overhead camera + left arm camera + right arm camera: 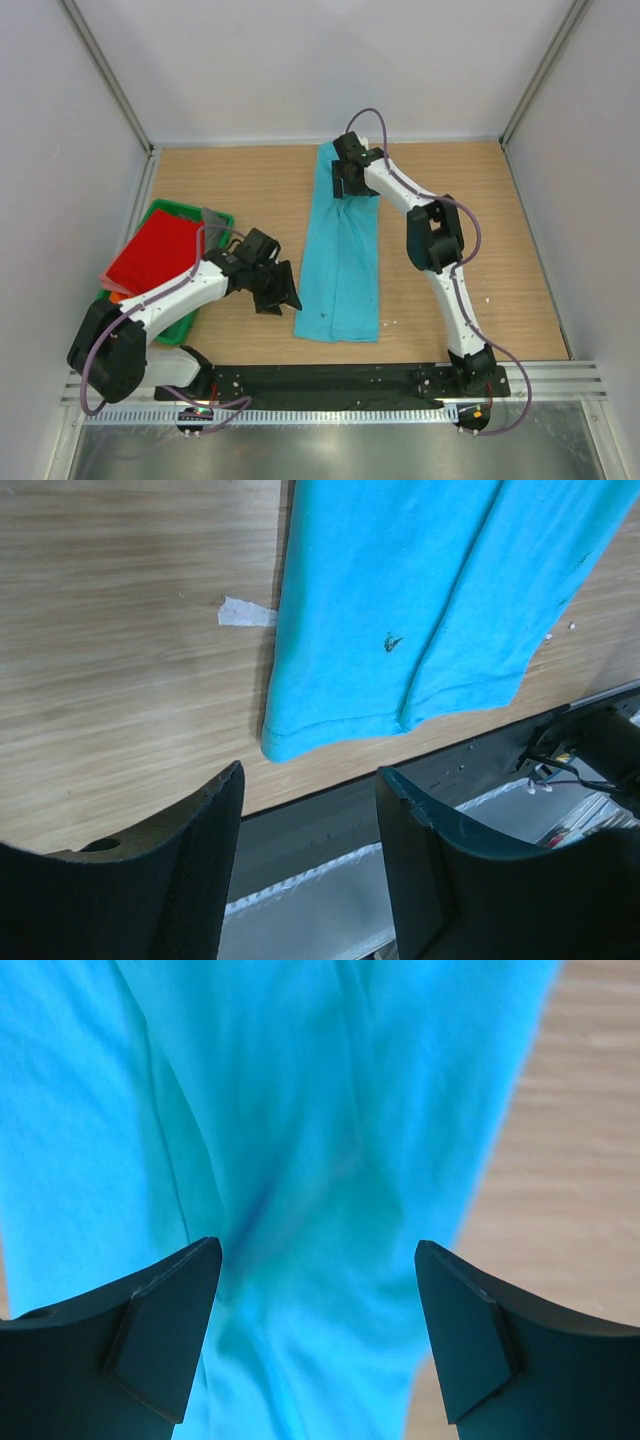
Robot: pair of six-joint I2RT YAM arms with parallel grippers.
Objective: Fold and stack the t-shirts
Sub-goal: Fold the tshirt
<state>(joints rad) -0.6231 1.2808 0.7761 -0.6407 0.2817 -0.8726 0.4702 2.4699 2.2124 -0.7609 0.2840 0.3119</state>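
Observation:
A turquoise-blue t-shirt (343, 250) lies folded into a long strip down the middle of the wooden table. It fills the right wrist view (300, 1110), and its near hem with a small dark mark (391, 641) shows in the left wrist view. My right gripper (348, 182) is open, jaws wide, just above the shirt's far end. My left gripper (280, 293) is open and empty, left of the shirt's near corner. A red t-shirt (155, 250) lies in the green tray, with a bit of orange cloth (117, 296) under it.
The green plastic tray (215, 217) sits at the table's left edge beside my left arm. A small white scrap (243, 611) lies on the wood left of the shirt. The black base rail (330, 380) runs along the near edge.

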